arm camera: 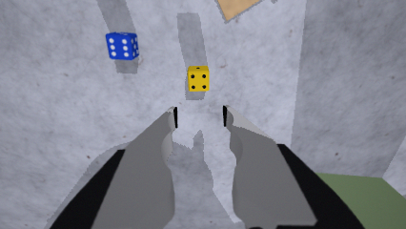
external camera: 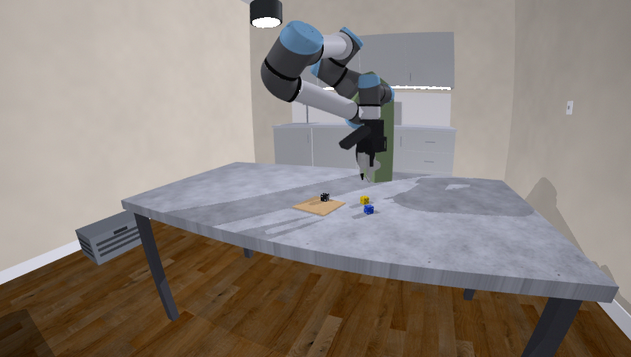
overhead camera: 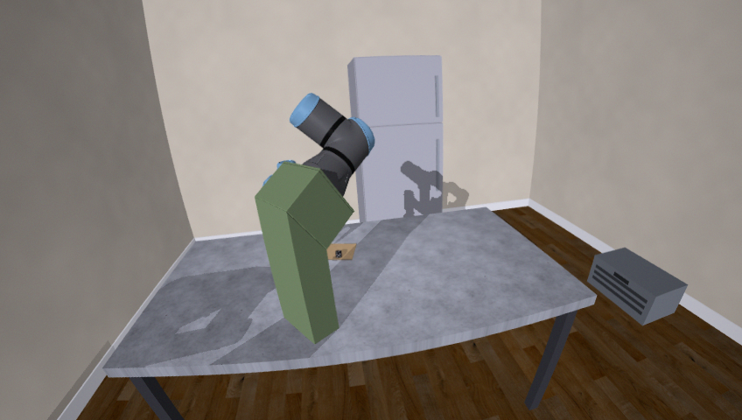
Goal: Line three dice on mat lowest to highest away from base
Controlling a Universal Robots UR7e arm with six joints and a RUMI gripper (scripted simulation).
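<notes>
Claw (arm camera: 199, 116) hanging above the table (external camera: 443, 239), jaws partly narrowed, nothing between them. Yellow die (arm camera: 198, 78) lying just ahead of the tips, four up. Best approach: descending straight, straddling it squarely, avoiding tipping. Blue die (arm camera: 122, 46) farther ahead-left; mat (arm camera: 235, 7) beyond, black die (external camera: 324, 196) sitting on it.

Black die (external camera: 324, 196) sits flat on tan mat (external camera: 309, 206), near its far corner; top no. too small to read. Yellow die (arm camera: 198, 78) w/ 4 up and blue die (arm camera: 122, 46) w/ 6 up both lie flat on the table off the mat, near each other but apart.
</notes>
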